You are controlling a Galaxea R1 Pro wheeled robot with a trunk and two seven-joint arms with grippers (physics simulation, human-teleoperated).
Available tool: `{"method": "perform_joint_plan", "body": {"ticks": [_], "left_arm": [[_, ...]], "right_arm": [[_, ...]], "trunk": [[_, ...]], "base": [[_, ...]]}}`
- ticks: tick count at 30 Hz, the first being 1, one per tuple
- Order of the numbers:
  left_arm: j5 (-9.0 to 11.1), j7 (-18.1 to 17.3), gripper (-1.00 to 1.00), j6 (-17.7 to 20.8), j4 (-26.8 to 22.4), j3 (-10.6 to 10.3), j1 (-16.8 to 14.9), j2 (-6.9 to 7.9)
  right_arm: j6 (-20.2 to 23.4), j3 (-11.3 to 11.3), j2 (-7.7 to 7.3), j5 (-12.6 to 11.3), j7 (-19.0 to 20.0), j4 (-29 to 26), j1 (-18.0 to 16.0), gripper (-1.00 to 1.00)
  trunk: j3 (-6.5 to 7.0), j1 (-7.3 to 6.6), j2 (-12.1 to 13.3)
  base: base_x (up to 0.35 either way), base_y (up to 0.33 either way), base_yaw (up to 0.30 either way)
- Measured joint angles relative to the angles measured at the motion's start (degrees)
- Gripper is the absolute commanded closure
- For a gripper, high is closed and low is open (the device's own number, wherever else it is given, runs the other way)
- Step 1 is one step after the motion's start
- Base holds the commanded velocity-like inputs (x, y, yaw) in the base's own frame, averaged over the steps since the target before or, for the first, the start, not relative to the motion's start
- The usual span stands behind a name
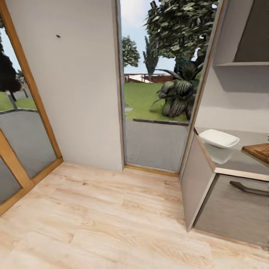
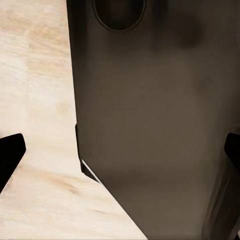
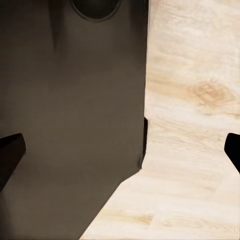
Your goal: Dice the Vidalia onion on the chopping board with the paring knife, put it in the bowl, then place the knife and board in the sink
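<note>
The white squarish bowl (image 1: 218, 138) rests on the grey glossy countertop (image 1: 231, 160) at the right edge of the head view. Just right of it, a corner of the brown wooden chopping board (image 1: 260, 151) pokes into the picture. The sink, the onion and the paring knife are out of view. In the left wrist view my left gripper (image 2: 122, 152) is open, its dark fingertips (image 2: 10, 155) wide apart over my own dark base and the floor. My right gripper (image 3: 121, 152) is open too, with nothing between its fingers.
Pale wooden floor (image 1: 104, 216) stretches ahead. A white wall panel (image 1: 78, 82) stands between wood-framed glass doors (image 1: 157, 112) looking onto a garden. The dark cabinet front (image 1: 231, 209) with a bar handle (image 1: 248, 188) sits under the countertop's near end.
</note>
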Motion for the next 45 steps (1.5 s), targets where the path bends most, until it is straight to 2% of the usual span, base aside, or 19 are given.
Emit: {"method": "perform_joint_plan", "body": {"ticks": [12, 15, 17, 23, 45], "left_arm": [[0.0, 0.0, -1.0, 0.09, 0.06, -0.03, 0.0, 0.09], [0.0, 0.0, -1.0, 0.09, 0.09, -0.02, 0.0, 0.09], [0.0, 0.0, -1.0, 0.09, 0.04, -0.03, 0.0, 0.14], [0.0, 0.0, -1.0, 0.09, 0.05, -0.02, 0.0, 0.18], [0.0, 0.0, -1.0, 0.17, 0.09, -0.03, 0.0, 0.88]], "right_arm": [[-0.08, -0.21, -0.02, -0.15, 0.0, 0.0, -0.02, -1.0], [-0.07, -2.73, -0.06, -0.2, -0.01, 0.0, -0.02, -1.0], [-0.06, -5.9, -0.08, -0.16, -0.01, 0.0, -0.02, -1.0], [-0.07, -8.59, -0.1, -0.13, -0.01, 0.0, -0.02, -1.0], [-0.07, -8.74, -0.1, -0.13, -0.01, 0.0, -0.02, -1.0]], "trunk": [[0.0, 0.0, 0.0], [0.0, 0.0, 0.0], [0.0, 0.0, 0.0], [0.0, 0.0, 0.0], [0.0, 0.0, 0.0]], "base": [[0.303, 0.188, -0.3], [0.31, 0.173, -0.3], [0.31, 0.173, -0.3], [0.31, 0.168, -0.3], [0.312, 0.147, -0.3]]}}
